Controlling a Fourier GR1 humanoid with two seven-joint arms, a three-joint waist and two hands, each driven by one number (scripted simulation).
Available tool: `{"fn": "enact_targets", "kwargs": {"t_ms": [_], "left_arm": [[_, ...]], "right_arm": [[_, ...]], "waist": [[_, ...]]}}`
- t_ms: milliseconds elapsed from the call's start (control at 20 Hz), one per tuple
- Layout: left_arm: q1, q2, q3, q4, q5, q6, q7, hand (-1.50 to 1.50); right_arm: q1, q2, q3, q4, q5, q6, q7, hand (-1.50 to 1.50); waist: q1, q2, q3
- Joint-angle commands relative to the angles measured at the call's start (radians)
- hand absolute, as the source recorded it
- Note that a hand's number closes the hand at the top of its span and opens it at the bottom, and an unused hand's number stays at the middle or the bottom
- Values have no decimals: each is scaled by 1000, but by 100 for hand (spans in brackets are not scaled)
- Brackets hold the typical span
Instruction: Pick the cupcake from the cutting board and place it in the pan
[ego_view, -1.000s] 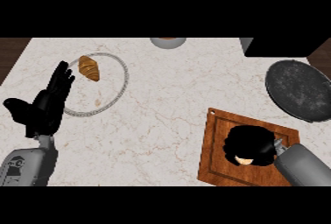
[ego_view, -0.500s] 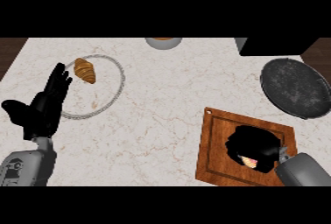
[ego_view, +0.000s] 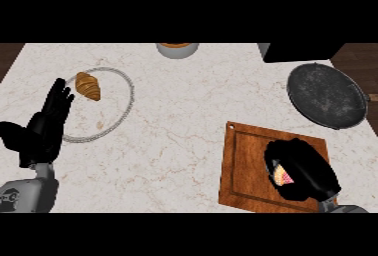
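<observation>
Cupcake (ego_view: 283, 177) sits under right hand (ego_view: 299, 167) on cutting board (ego_view: 247, 165), fingers apparently curled round it, mostly hidden; pan (ego_view: 326, 95) well apart.

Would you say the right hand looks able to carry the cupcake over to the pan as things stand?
Probably yes. The right hand is curled round the cupcake on the cutting board, and the dark pan lies just beyond the board with only bare counter between.

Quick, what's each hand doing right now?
Left hand: open, holding nothing, beside the plate.
Right hand: curled round the cupcake on the board.
</observation>
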Motion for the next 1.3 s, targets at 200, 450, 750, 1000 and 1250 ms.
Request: {"fn": "enact_targets", "kwargs": {"t_ms": [200,450,750,1000,1250], "left_arm": [[14,-13,-15,17,-5,-20,-43,0],[-32,-35,-43,34,-21,-15,-12,0],[-54,-55,-65,-24,-49,21,29,0],[-62,-38,-44,-20,-15,-19,33,0],[-94,-56,-47,55,-33,-10,-22,0]], "right_arm": [[126,71,-122,-481,-76,63,264,150],[30,124,-290,-419,-278,84,275,150],[-213,64,-531,-133,-473,107,284,150],[-313,-109,-646,223,-408,-11,59,150],[-395,-210,-684,549,-318,-188,-140,150]], "waist": [[42,13,1],[64,21,3],[79,23,3],[91,25,4],[103,36,6]]}}
